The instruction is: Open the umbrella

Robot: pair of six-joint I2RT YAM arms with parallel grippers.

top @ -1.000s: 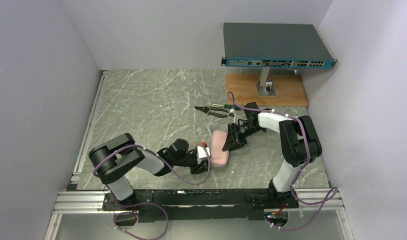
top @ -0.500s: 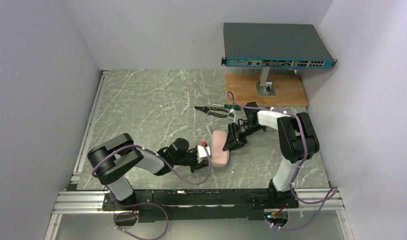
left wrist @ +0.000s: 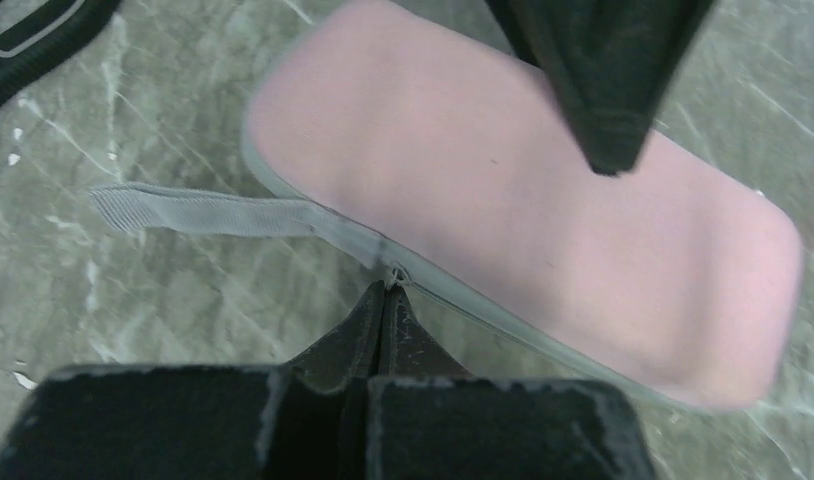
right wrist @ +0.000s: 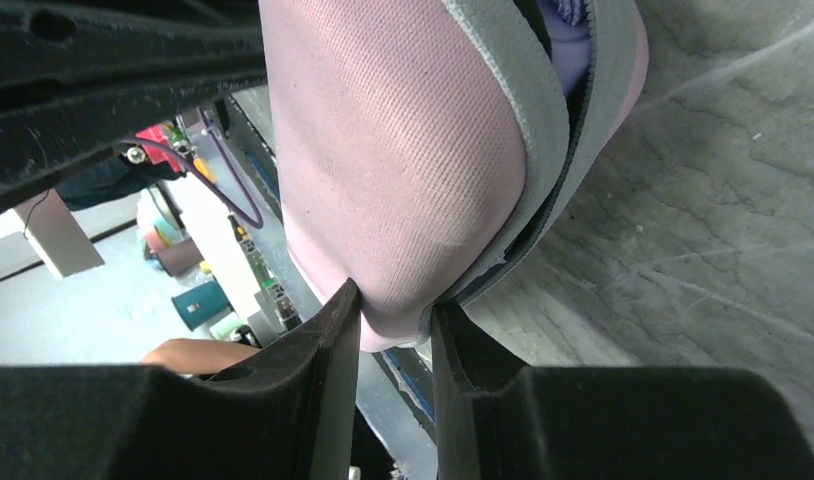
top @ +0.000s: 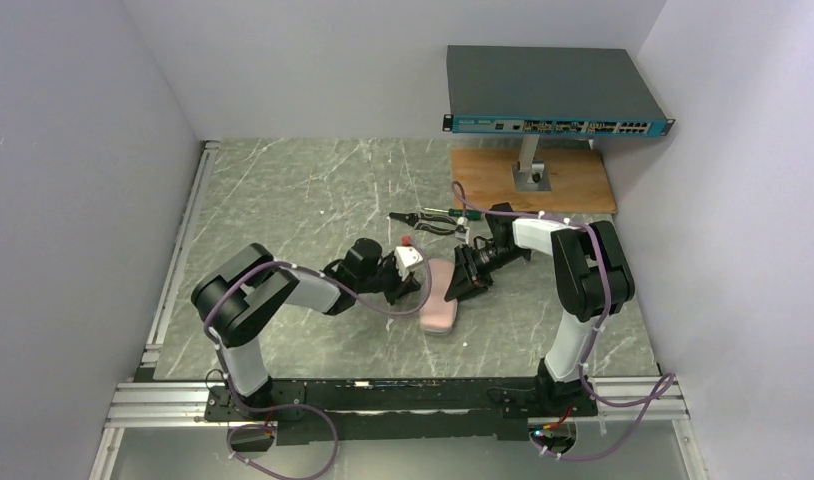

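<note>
A pink zipped case with grey trim [top: 441,303] lies on the marble table. The umbrella is hidden inside it; only a lilac sliver [right wrist: 571,25] shows in the parted seam in the right wrist view. My left gripper [top: 420,284] is shut on the case's zipper pull [left wrist: 394,274] at the case's left edge. A grey strap [left wrist: 203,212] trails from that edge. My right gripper [top: 453,291] is shut on the case's far right edge, pinching the pink fabric [right wrist: 403,150] between its fingertips [right wrist: 345,320]. One of its fingers [left wrist: 603,90] shows in the left wrist view.
Black-handled pliers and a small tool [top: 425,218] lie just behind the case. A network switch [top: 553,90] stands on a post over a wooden board [top: 573,180] at the back right. Walls close in the left, back and right sides.
My left gripper has moved away from the base along the case's left edge, from its near end toward its far end, holding the zipper pull. The right gripper has held still.
</note>
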